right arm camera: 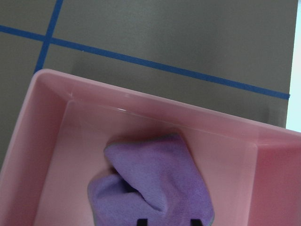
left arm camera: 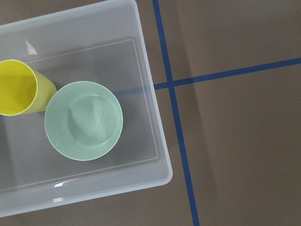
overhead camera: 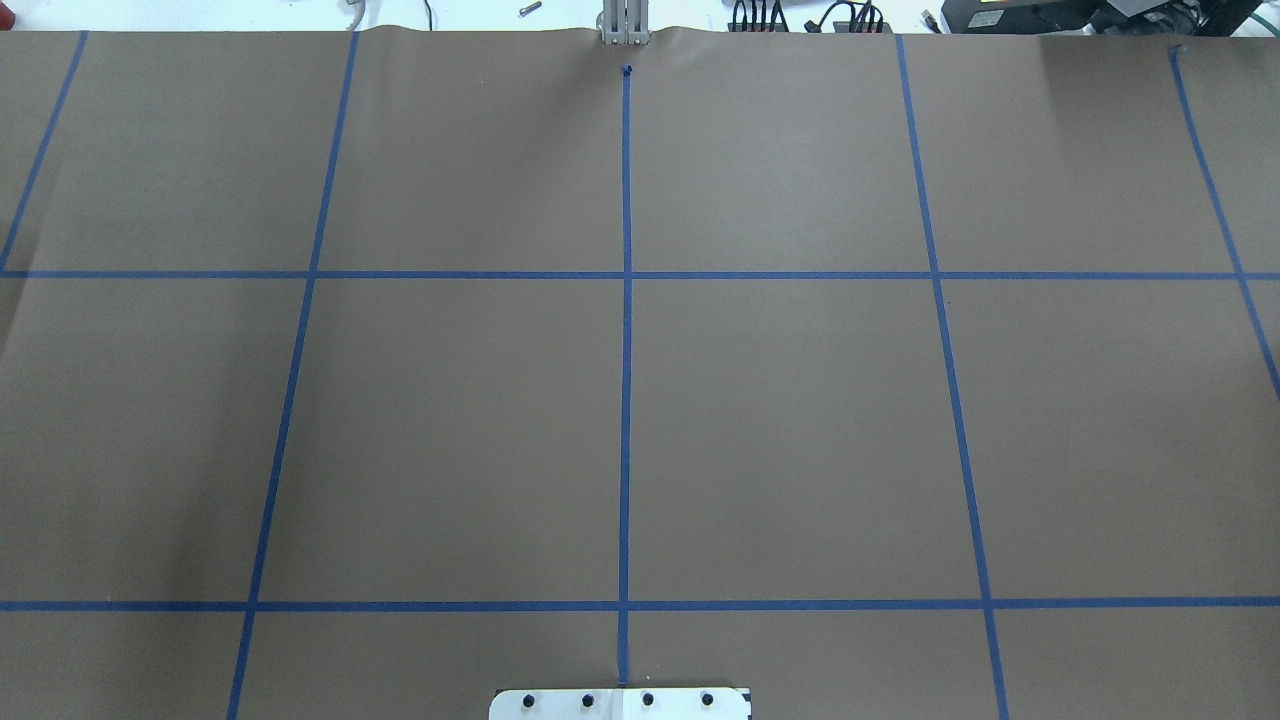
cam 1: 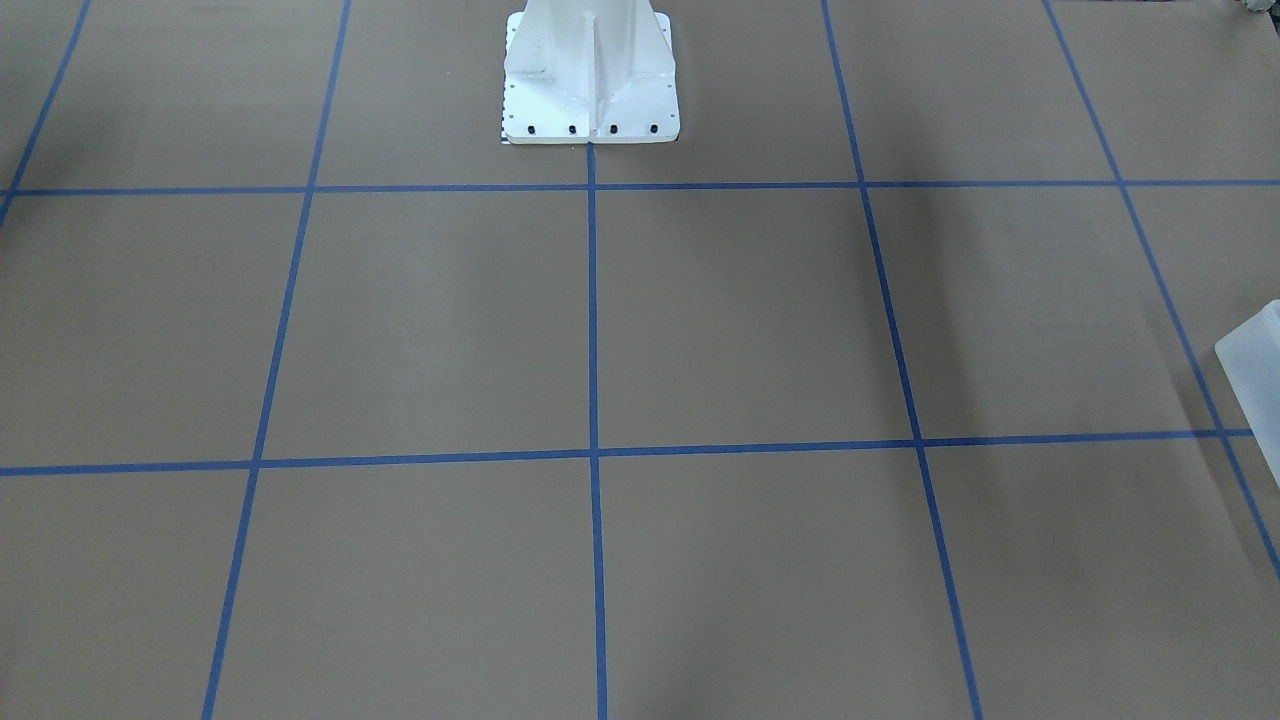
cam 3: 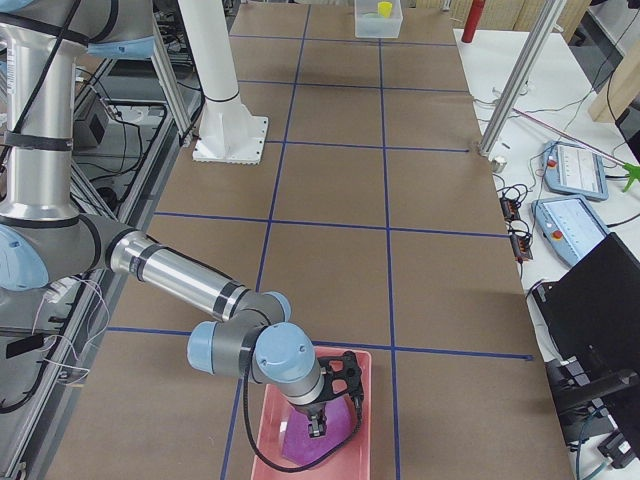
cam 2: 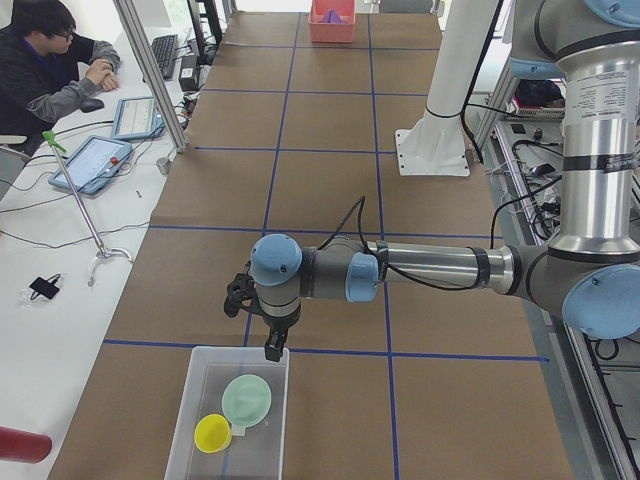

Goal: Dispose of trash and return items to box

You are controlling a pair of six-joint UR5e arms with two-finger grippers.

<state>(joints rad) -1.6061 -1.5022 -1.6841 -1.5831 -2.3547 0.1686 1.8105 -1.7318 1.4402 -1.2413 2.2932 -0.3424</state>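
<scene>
Cup (left arm camera: 16, 87) and bowl (left arm camera: 83, 120) are seen boxed, cloth (right arm camera: 150, 183) binned, task judged nearly done; left end effector (cam 2: 272, 350): empty, though whether open or closed cannot be told, right end effector (cam 3: 318, 427): opening over the cloth.

the table (overhead camera: 780, 440) gives open passage across its middle squares; only the white post stands at one edge. in the clear box (left arm camera: 155, 136) a green bowl (left arm camera: 83, 120) and yellow cup (left arm camera: 16, 87) sit just beside each other. a purple cloth (right arm camera: 155, 183) fills the middle of the pink tray (right arm camera: 155, 103).
</scene>
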